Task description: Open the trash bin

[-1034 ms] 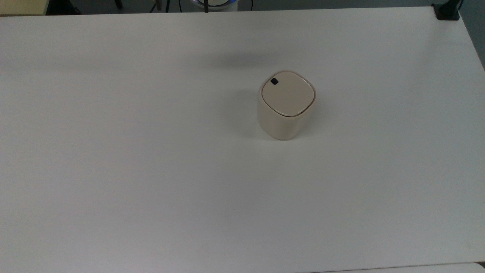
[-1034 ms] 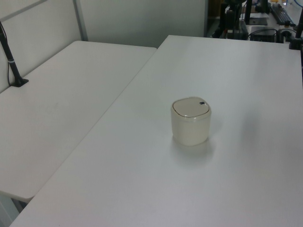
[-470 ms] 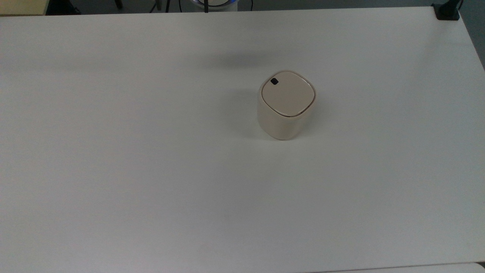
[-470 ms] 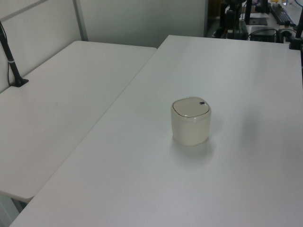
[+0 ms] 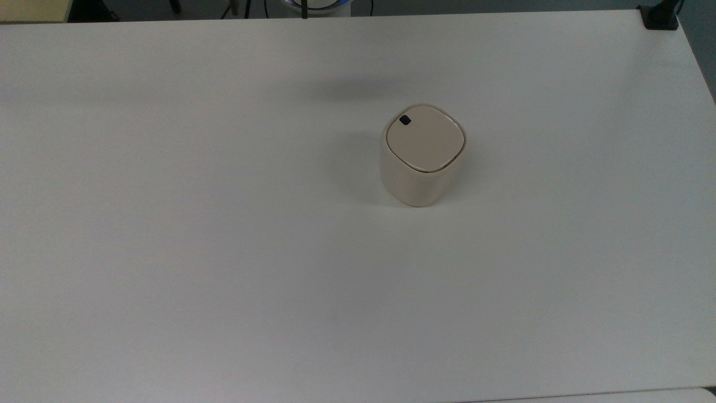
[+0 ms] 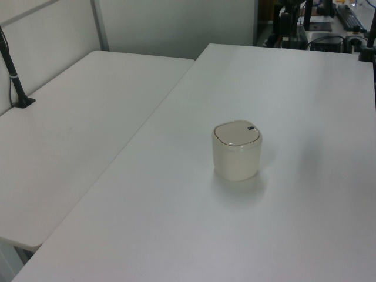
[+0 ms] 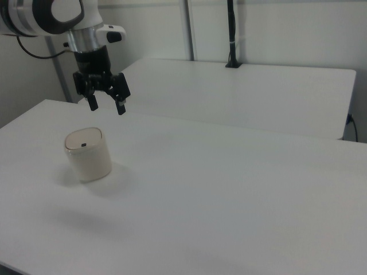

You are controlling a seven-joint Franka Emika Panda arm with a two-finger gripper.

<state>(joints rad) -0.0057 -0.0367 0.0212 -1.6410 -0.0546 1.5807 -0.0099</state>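
Note:
The trash bin [image 5: 422, 157] is a small beige rounded-square tub standing upright on the white table [image 5: 224, 252]. Its flat lid [image 5: 425, 139] lies shut, with a small black square mark [image 5: 405, 120] near one corner. The bin also stands mid-table in the left view [image 6: 237, 151] and at the right view's left [image 7: 88, 153]. In the right view my gripper [image 7: 107, 106] hangs in the air above and slightly to the right of the bin, apart from it. Its two black fingers are spread open with nothing between them.
A second white table [image 6: 70, 135] adjoins on the left view's left, with a black clamped pole [image 6: 14, 76] on it. A black clamp [image 5: 660, 17] sits at the top view's upper right table corner. Another black pole [image 7: 231, 34] rises behind in the right view.

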